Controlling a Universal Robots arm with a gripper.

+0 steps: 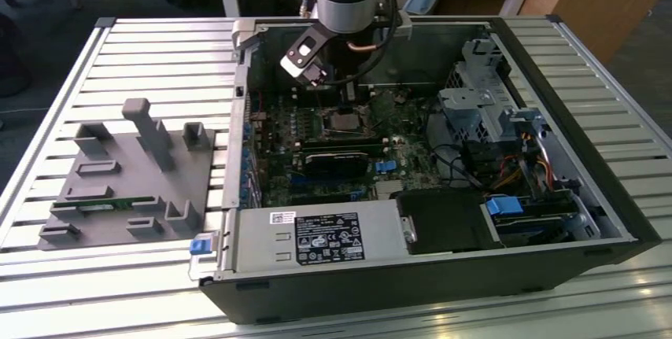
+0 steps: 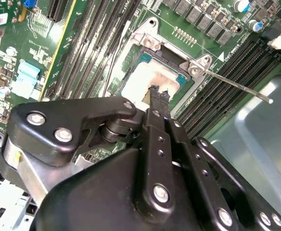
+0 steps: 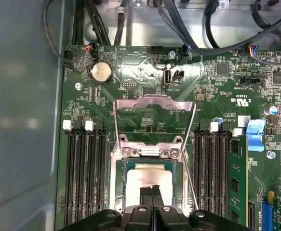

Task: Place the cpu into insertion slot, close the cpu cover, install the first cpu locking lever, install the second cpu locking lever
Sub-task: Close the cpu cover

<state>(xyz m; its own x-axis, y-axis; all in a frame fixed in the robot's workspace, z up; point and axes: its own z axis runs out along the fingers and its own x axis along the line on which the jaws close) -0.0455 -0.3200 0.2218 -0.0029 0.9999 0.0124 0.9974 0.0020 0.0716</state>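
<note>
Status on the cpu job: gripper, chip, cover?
Gripper shut, tips over the cpu. Cpu sits in the socket. Cover open, folded back. One lever free, angled off the socket.

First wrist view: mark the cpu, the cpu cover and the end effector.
cpu [image 3: 152,174], first wrist view, on its pale top face.
cpu cover [image 3: 152,99], first wrist view, on the end bar of the open frame.
end effector [image 3: 152,187], first wrist view, between its shut fingertips, over the cpu.

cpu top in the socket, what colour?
The cpu looks pale cream-white with a sheen. It shows best in the first wrist view.
</note>
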